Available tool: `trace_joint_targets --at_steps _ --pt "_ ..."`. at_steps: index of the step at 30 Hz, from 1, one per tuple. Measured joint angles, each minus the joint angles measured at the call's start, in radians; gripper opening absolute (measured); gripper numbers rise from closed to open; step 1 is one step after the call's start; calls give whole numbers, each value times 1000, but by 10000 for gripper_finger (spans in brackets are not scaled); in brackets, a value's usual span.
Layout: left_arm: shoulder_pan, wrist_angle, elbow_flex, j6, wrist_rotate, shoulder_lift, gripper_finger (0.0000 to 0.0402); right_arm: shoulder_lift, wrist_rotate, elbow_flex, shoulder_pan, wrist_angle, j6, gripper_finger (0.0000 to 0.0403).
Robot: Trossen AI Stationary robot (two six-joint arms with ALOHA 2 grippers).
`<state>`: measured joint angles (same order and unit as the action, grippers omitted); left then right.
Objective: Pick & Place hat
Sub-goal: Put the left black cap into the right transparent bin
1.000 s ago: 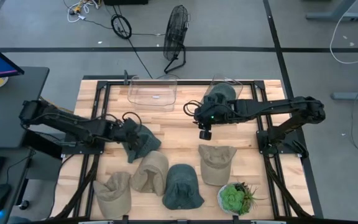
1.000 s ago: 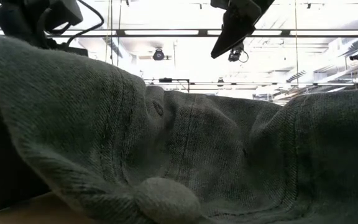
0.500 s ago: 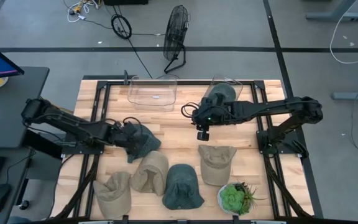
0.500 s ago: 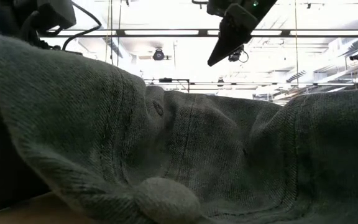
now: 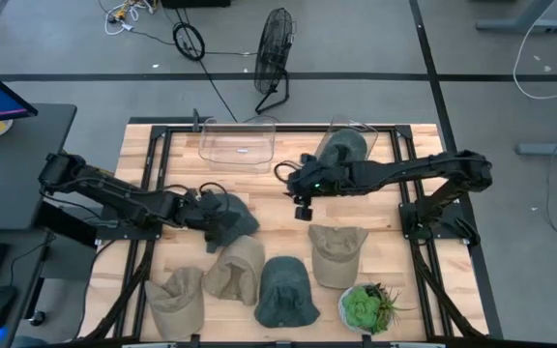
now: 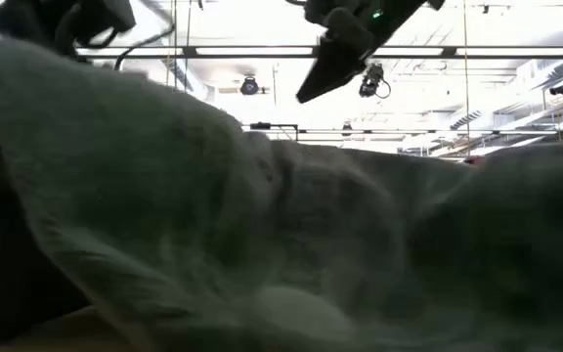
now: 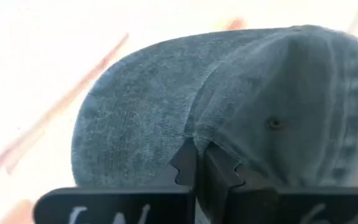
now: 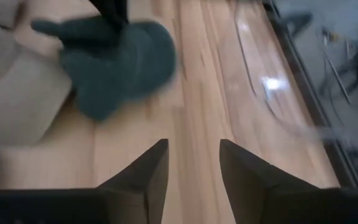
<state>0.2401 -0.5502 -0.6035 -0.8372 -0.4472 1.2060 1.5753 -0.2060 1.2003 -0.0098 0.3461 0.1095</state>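
Left gripper (image 7: 199, 163): jaws pinched on the dark hat (image 5: 222, 219), left of centre on the surface (image 5: 278, 217). Right gripper (image 8: 191, 163): jaws parted, empty, mid-surface. Advice: lift the hat clear of the tan hat (image 5: 237, 267) just beside it before carrying.

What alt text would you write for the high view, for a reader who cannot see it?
The left gripper is shut on a dark grey-green fabric cap on the wooden table, while the right gripper hangs open near the middle. Below lie three tan caps, another dark cap and a small green potted plant.
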Motion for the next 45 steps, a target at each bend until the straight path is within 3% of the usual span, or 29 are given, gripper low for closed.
trace_joint_targets --at_steps 5,9,14,20,26,31,35,41,45 --pt "-1 32 -85 160 -94 0 6 118 54 0 19 -288 145 146" --pt "-13 79 -122 292 -103 0 10 215 103 0 27 -499 223 146" --pt "-44 176 -128 457 -137 0 9 296 102 0 25 -622 236 146" --pt "-79 223 -128 517 -135 8 12 317 100 0 23 -623 172 146" --pt "-61 328 -126 617 -111 20 11 315 4 0 20 -609 223 146" --pt "-40 376 -126 639 -90 28 14 315 -11 3 3 -542 247 142" --pt "-41 373 -126 640 -85 36 15 315 -20 3 3 -509 253 106" --pt "-45 376 -129 640 -91 53 30 317 -17 1 3 -481 263 15" --pt "-59 364 -130 636 -91 67 62 320 -27 -3 1 -453 201 23"
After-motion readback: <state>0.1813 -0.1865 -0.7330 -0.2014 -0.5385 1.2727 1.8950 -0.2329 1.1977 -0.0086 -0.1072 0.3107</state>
